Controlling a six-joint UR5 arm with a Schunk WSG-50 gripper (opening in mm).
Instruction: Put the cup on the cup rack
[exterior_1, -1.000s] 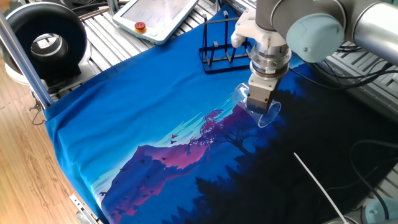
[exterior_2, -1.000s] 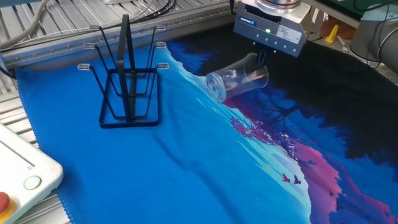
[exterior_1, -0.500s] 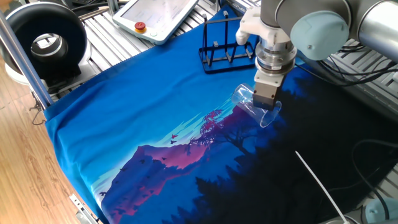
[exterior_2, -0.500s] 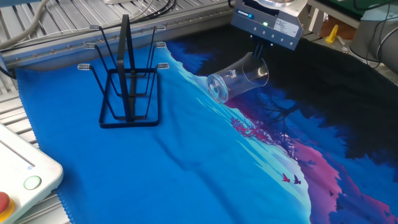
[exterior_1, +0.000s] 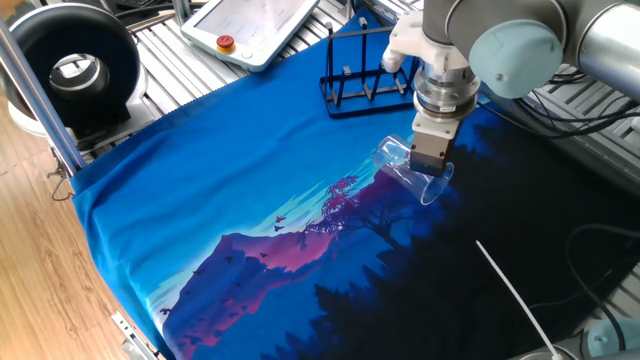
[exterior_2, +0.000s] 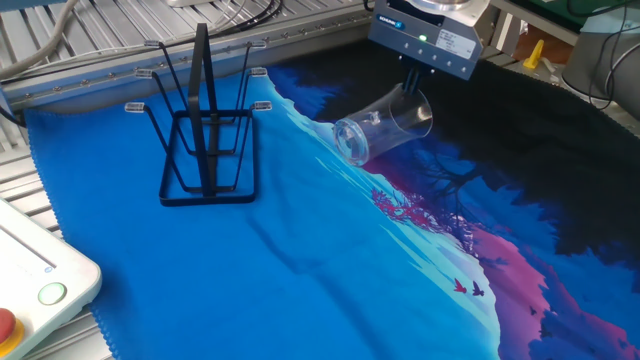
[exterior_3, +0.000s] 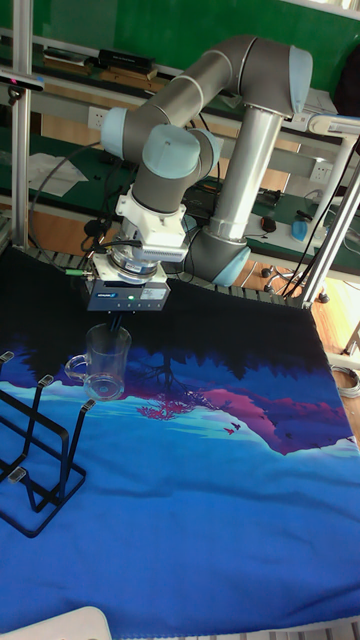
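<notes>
Since the earlier frame, pincer (exterior_2: 414, 84) has shifted slightly; cup (exterior_2: 385, 124) has hardly moved. Pincer pinches the cup's rim; cup lies on its side on the cloth, well apart from the cup rack (exterior_2: 203, 130). Lift and transfer outstanding.

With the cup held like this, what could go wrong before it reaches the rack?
1. The gripper appears to pinch only the rim end of the clear cup, which lies on its side on the cloth; smooth glass may slip or swing in that hold.
2. The rack has thin, splayed pegs. A tilted cup brought in slightly off could hit a peg instead of sliding over it.
3. The rack stands loose on a wrinkled cloth, so a knock might shift or tip it.
</notes>
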